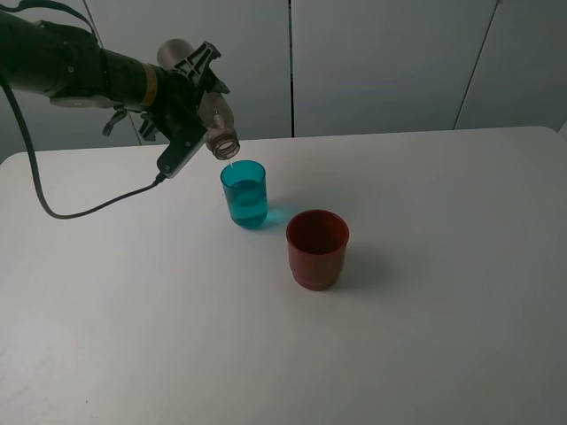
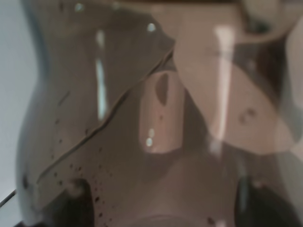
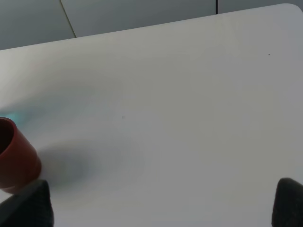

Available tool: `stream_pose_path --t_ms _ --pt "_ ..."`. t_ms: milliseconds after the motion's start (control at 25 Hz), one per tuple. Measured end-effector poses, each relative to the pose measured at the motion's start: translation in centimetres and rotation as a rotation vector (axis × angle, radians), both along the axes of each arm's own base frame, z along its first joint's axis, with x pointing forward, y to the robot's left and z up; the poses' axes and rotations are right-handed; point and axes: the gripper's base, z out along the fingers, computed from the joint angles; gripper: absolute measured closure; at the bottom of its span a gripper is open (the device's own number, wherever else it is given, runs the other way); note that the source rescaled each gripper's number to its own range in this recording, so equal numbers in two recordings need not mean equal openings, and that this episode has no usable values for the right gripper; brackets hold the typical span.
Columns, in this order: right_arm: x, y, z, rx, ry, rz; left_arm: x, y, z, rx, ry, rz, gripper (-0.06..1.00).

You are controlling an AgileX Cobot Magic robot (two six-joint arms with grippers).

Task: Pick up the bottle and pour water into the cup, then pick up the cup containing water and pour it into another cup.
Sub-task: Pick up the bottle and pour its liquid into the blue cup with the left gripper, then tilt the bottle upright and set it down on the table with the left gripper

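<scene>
This looks to me like a robot lab or a test room. The plain white table (image 1: 425,292) stands before flat pale wall panels (image 1: 381,62) with thin seams. A black robot arm (image 1: 80,62) with a loose cable (image 1: 62,215) reaches over it. On the table I see only simple plastic props: a teal cup (image 1: 244,195) and a red cup (image 1: 317,248).

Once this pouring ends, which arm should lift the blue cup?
Likely the right: right fingers are open and empty near the red cup, whereas left fingers clamp the tilted bottle over the blue cup.
</scene>
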Motion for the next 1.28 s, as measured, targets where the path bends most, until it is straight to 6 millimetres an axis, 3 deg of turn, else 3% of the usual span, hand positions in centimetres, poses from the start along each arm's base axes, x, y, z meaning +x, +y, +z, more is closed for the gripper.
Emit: stream_pose_path --t_ms 760,840,1080,1280 --pt "0.0 0.0 0.0 0.000 0.000 0.000 -0.1 -0.2 0.0 -0.072 0.027 0.024 0.92" --pt "0.0 0.0 0.0 0.000 0.000 0.000 0.0 -0.2 0.1 -0.170 0.069 0.084 0.92" --pt "0.0 0.0 0.0 0.000 0.000 0.000 0.2 -0.1 1.0 -0.714 0.303 0.440 0.92" --pt "0.0 0.0 0.0 0.000 0.000 0.000 0.2 0.1 0.9 -1.022 0.456 0.643 0.92"
